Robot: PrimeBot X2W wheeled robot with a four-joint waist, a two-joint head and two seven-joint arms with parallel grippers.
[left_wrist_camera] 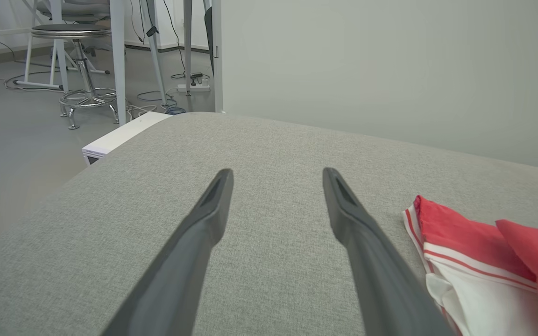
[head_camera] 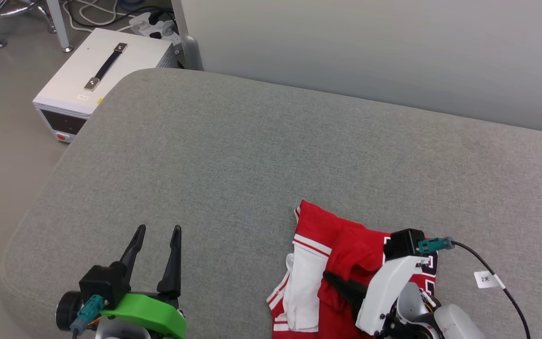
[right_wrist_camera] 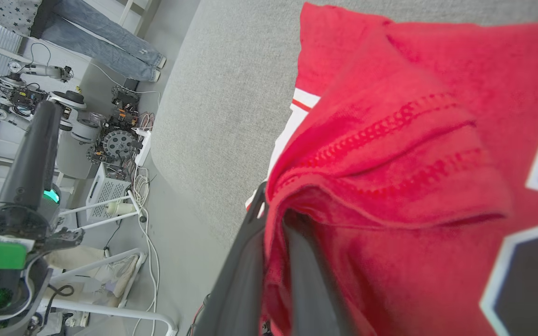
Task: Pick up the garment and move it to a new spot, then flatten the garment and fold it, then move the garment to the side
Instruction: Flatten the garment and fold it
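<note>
Currently right gripper (head_camera: 333, 278) fingers clenched on a bunched garment (head_camera: 341, 240) fold, evidently for lifting; left gripper (head_camera: 159, 229) spread, idle.

Light is bright, even and diffuse in all three views, with no hard shadows; the grey surface (head_camera: 252, 155) in the head view reads flat and evenly lit, its weave sharp. In the left wrist view the jaws of the left gripper (left_wrist_camera: 277, 171) are crisp at the tips and blur toward the bottom edge, and small glints sit on the chrome stool (left_wrist_camera: 80, 93) at upper left. In the right wrist view the garment (right_wrist_camera: 390, 140) is a saturated red, its stitching clear at centre. Toward the lower edge it softens, and the jaws of the right gripper (right_wrist_camera: 276, 224) there are out of focus.
</note>
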